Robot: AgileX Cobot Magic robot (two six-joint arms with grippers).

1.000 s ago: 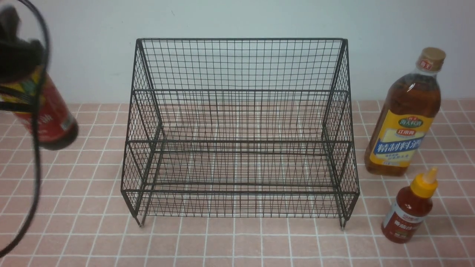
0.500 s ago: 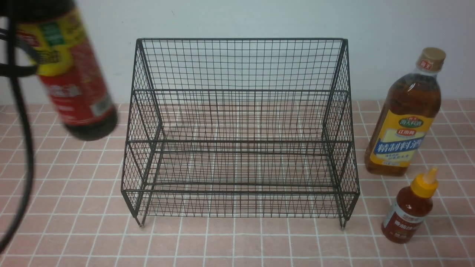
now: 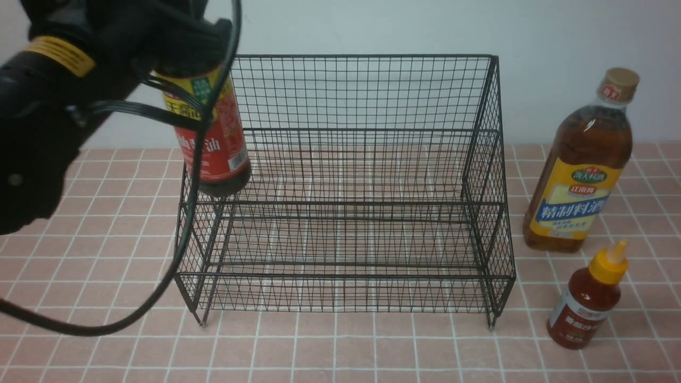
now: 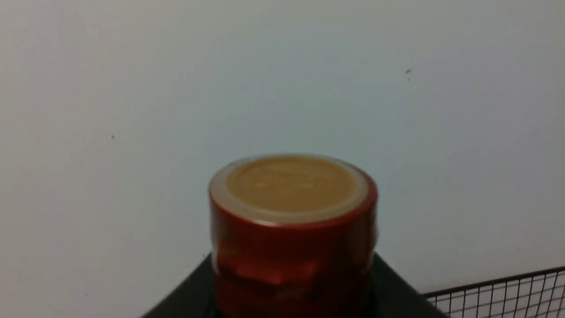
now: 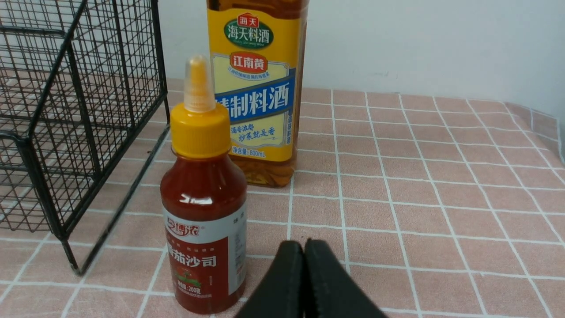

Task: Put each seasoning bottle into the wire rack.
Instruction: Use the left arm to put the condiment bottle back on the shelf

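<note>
Dark soy bottle [image 3: 215,151] hangs from outstretched left arm [image 3: 42,138] at wire rack [image 3: 367,96].

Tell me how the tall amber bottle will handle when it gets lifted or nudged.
The tall amber bottle looks filled nearly to the neck, so probably heavy. Its glossy surface and label may be slippery. Standing tall on a narrow base, it would likely tip if pushed near the cap, possibly onto the small red sauce bottle in front.

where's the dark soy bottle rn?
Front view, left side: dark soy bottle hangs in the left claw over the left end of the wire rack.
</note>
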